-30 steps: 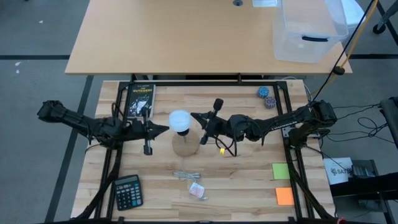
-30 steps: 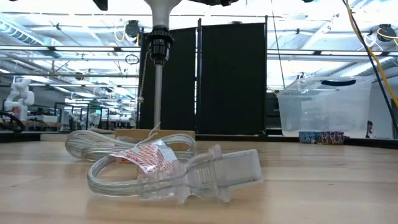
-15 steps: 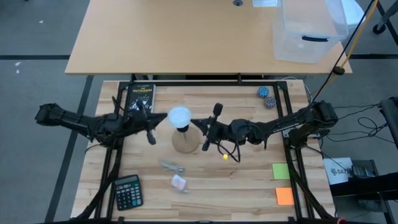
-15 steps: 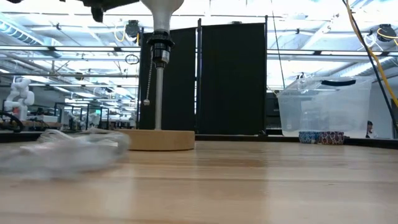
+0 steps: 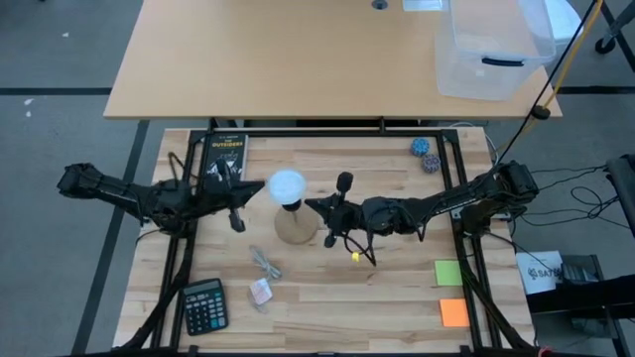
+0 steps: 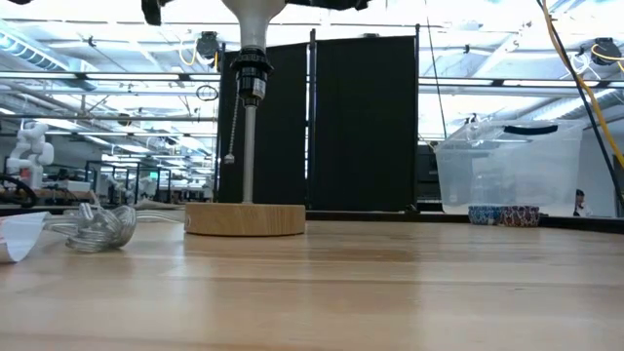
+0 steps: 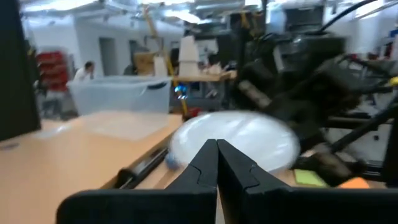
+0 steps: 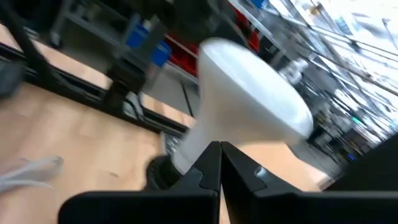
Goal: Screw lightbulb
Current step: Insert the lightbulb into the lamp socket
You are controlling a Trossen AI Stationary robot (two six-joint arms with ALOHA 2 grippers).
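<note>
the lightbulb (image 5: 288,185) sits atop the lamp stand (image 5: 295,227), flanked by the clenched, empty left gripper (image 5: 260,190) and right gripper (image 5: 312,204).

Wooden table (image 5: 397,288) carries calculator (image 5: 204,305), book (image 5: 224,156) (cord (image 5: 263,263) too).

From above I saw the white round-domed lightbulb (image 5: 287,185) seated on top of the tan wooden round-based lamp stand (image 5: 296,228) at the table's middle. My left gripper (image 5: 235,203) sat just left of it, my right gripper (image 5: 335,210) just right, fingers together on both. The coiled clear plastic power cord (image 5: 263,262) lay nearer the front edge, beside the dark calculator (image 5: 203,304). The dark paperback book (image 5: 224,156) lay behind the left gripper.
</note>
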